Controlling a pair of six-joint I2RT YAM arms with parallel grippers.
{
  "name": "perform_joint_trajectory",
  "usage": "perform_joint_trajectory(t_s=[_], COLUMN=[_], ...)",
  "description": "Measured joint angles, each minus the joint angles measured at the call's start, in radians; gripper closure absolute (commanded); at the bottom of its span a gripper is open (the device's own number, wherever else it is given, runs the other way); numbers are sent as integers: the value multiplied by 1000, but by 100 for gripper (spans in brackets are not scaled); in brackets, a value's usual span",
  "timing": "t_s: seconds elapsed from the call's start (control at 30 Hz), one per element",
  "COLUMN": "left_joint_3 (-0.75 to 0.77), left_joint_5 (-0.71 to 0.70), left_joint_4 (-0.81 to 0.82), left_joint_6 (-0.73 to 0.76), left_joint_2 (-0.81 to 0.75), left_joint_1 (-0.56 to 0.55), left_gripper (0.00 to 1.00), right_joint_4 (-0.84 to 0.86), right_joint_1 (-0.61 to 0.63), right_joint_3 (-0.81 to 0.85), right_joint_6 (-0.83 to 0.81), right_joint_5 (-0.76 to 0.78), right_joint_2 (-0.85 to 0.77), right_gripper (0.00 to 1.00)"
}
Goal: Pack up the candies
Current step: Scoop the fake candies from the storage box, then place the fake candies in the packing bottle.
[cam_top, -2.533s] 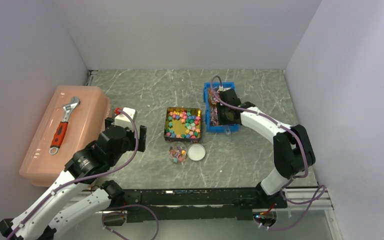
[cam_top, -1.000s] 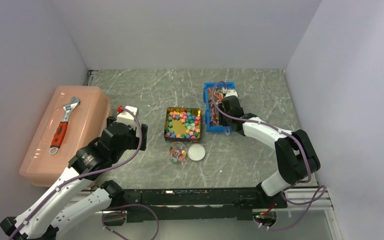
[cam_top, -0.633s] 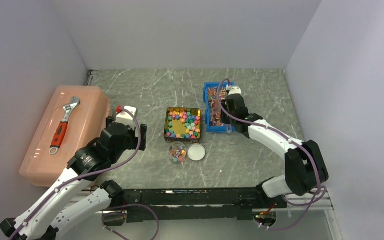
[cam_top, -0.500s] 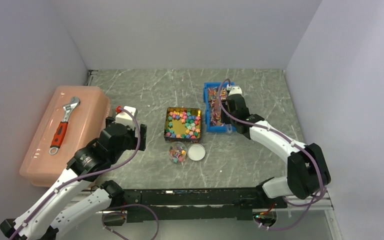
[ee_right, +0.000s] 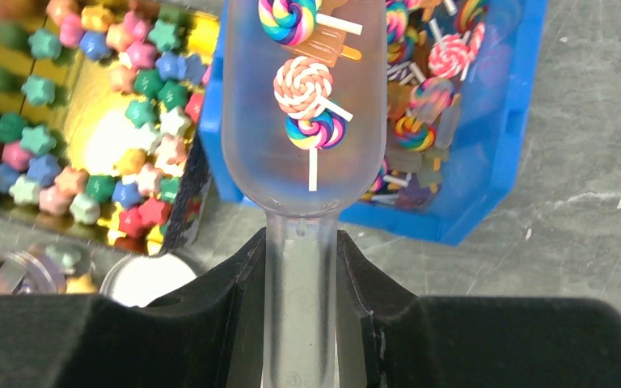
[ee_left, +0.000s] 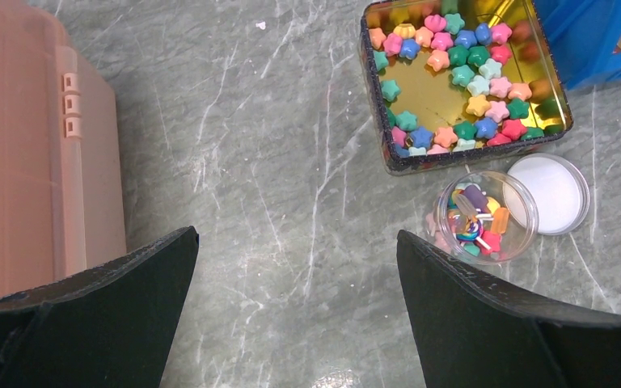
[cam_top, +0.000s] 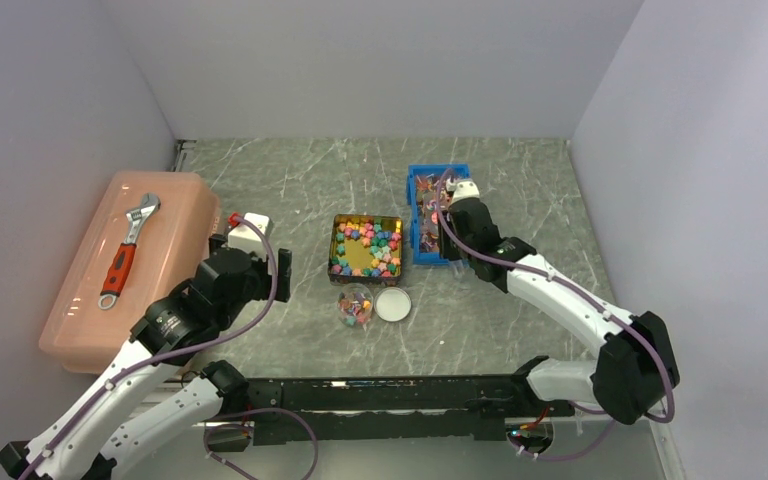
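Small pastel star-shaped candies (ee_left: 457,56) are heaped in a rectangular gold tin (ee_left: 430,101) at the middle of the tabletop (ee_left: 291,121). Swirled lollipops (ee_right: 303,87) are carried in a translucent plastic scoop (ee_right: 247,121), which is pinched by its handle in the right gripper (ee_right: 301,250) above a blue plastic bin (ee_right: 505,145). The left gripper (ee_left: 295,236) is spread wide.

Top view: lit evenly from above, diffuse; walls bright, no hot spots. Only faint soft shadows are cast by the arms on the table (cam_top: 310,180).
Tin (ee_right: 121,137): strong yellow glare off gold floor in right wrist view; far-left corner is rendered dim and soft.
Scoop (ee_right: 303,145): translucent, in focus; bin (ee_right: 493,162) contents are blurred through it.
Left fingers (ee_left: 89,323), right fingers (ee_right: 170,339): underexposed, near black, no surface detail.
Left wrist view: small specular spot is noted at btm edge of table.
Candies (cam_top: 365,245): too small in top view for detail.
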Motion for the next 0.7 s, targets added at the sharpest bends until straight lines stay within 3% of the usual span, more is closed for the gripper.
perform_joint_trajectory(t_s=[0.3, 0.7], left_joint_3=[0, 0], left_joint_5=[0, 0], left_joint_4=[0, 0], left_joint_6=[0, 0], left_joint_2=[-18, -35], left_joint_1=[0, 0], left_gripper=[1, 1], right_joint_4=[-146, -293], right_joint_1=[150, 276], right_joint_3=[0, 9], right_joint_6=[-13, -50], right_joint_5=[18, -122], right_joint_2=[-96, -180], right_gripper=[100, 100])
